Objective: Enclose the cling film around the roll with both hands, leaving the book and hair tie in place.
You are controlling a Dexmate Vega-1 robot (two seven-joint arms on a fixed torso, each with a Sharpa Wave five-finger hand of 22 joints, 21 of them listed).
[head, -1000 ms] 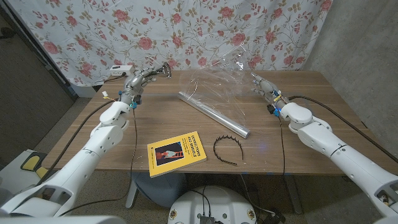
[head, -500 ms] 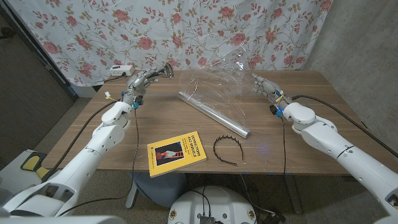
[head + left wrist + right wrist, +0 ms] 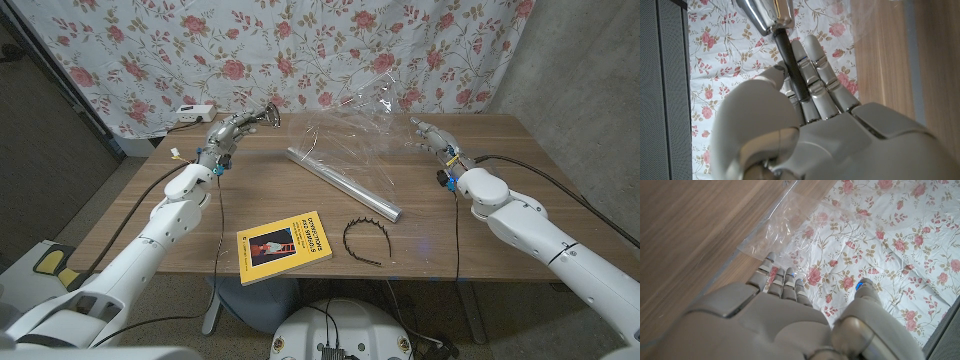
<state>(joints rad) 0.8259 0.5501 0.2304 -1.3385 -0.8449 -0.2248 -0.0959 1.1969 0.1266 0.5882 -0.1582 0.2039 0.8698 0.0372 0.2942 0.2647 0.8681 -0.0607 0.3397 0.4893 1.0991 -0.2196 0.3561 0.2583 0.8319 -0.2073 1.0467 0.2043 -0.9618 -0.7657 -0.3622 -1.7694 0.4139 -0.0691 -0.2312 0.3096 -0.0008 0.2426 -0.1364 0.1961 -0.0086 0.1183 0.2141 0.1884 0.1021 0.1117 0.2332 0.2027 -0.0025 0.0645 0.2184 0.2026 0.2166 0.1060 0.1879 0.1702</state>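
Observation:
A silver roll (image 3: 343, 183) lies diagonally mid-table, with clear cling film (image 3: 350, 135) rising crumpled from it toward the back. My left hand (image 3: 228, 131) hovers over the far left of the table, apart from the film. In the left wrist view that hand (image 3: 805, 125) holds a black rod with a chrome head (image 3: 790, 60) between thumb and fingers. My right hand (image 3: 432, 140) hangs just right of the film. Its fingers (image 3: 782, 277) are straight, reaching toward the film's edge (image 3: 775, 230), and hold nothing. The yellow book (image 3: 285, 243) and the black toothed hair band (image 3: 362, 238) lie near the front edge.
A white device (image 3: 192, 111) sits at the table's back left corner. A floral curtain (image 3: 300, 50) hangs close behind the table. Bare wood (image 3: 480, 230) shows in front of the right arm.
My right hand has drifted slightly right, away from the film's edge. The left hand has edged a little to the right. Roll, book and hair band have not moved.

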